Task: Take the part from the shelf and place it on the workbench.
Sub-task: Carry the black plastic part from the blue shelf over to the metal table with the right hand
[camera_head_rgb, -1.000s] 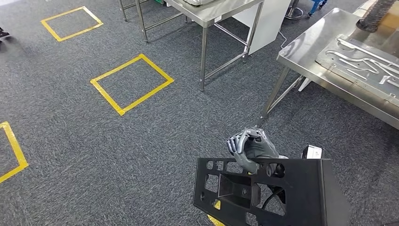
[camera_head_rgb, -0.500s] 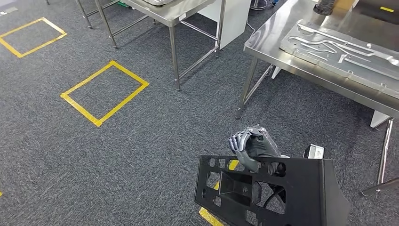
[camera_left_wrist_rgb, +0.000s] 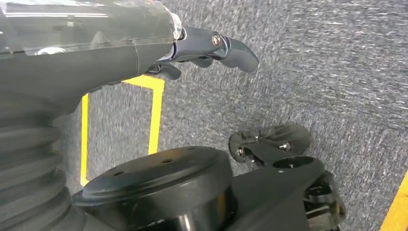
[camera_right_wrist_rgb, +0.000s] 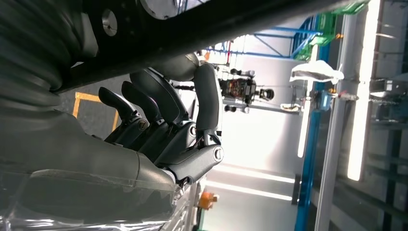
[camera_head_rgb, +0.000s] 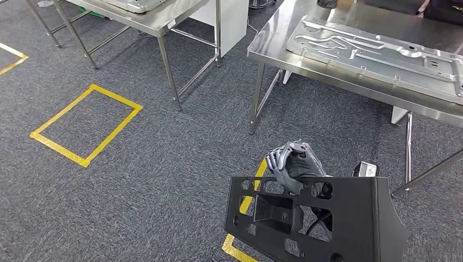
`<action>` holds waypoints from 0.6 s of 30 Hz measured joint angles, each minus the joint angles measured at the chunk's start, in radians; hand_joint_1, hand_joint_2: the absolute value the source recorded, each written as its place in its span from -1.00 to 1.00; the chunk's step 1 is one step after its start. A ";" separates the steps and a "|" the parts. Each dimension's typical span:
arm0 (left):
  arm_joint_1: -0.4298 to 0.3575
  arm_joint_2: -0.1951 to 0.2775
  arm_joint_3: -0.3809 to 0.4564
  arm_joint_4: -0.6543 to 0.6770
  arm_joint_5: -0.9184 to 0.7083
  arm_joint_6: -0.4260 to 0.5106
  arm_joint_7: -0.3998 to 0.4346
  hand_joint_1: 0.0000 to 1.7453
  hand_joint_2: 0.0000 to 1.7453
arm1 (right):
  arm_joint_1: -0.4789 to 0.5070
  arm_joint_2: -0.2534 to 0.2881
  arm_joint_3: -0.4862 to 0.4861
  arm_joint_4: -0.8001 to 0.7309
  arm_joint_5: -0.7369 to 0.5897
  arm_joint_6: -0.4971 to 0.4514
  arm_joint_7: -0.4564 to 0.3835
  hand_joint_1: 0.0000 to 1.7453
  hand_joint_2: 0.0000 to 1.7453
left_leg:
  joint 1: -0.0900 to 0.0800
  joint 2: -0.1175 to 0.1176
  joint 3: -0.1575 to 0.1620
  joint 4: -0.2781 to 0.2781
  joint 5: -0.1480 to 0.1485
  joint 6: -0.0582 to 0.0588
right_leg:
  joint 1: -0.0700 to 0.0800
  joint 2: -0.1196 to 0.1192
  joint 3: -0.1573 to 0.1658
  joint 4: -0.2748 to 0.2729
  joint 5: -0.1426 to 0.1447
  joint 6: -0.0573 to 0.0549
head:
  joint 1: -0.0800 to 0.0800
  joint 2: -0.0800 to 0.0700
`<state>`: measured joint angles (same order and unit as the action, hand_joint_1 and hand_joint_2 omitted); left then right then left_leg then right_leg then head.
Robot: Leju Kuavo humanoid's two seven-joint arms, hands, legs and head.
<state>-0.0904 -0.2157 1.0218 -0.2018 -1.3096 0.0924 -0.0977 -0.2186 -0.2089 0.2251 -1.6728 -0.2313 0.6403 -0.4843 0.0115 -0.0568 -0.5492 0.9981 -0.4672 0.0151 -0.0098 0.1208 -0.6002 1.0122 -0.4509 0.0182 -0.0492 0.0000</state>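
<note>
Your right hand (camera_head_rgb: 295, 166) has its fingers curled over the top edge of the part (camera_head_rgb: 311, 224), carried above the carpet, well short of the workbench (camera_head_rgb: 284, 52). That one-edge hold could slip while walking. Left hand (camera_left_wrist_rgb: 211, 48) hangs empty, fingers apart.

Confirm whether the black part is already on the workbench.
No, the right hand holds the black part over the carpet, short of the workbench ahead.
</note>
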 joint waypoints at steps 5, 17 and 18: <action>0.004 0.002 0.000 0.000 0.000 0.000 -0.001 -1.00 1.00 | 0.010 0.008 0.000 0.001 0.002 -0.002 -0.005 1.00 1.00 | 0.000 0.069 0.006 -0.011 0.000 0.015 | -0.004 -0.111 -0.129 0.250 -0.112 0.018 | 0.000 0.000; -0.002 0.003 0.000 0.000 0.007 0.004 0.000 -1.00 1.00 | 0.003 0.008 0.002 -0.002 0.005 0.004 -0.006 1.00 1.00 | -0.003 0.109 0.015 0.054 -0.075 -0.035 | -0.003 -0.136 0.006 -0.019 0.016 -0.021 | 0.000 0.000; -0.002 0.003 0.000 0.000 0.008 0.005 0.002 -1.00 1.00 | 0.002 0.007 0.002 -0.003 0.005 0.005 -0.006 1.00 1.00 | -0.001 0.083 -0.014 0.116 -0.106 -0.037 | -0.003 -0.125 0.007 -0.020 0.016 -0.024 | 0.000 0.000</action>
<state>-0.0926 -0.2130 1.0222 -0.2018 -1.3012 0.0970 -0.0960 -0.2168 -0.2019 0.2276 -1.6754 -0.2260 0.6455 -0.4908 0.0106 0.0264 -0.5630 1.1139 -0.5733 -0.0218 -0.0127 -0.0044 -0.5936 0.9918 -0.4346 -0.0062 -0.0493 0.0000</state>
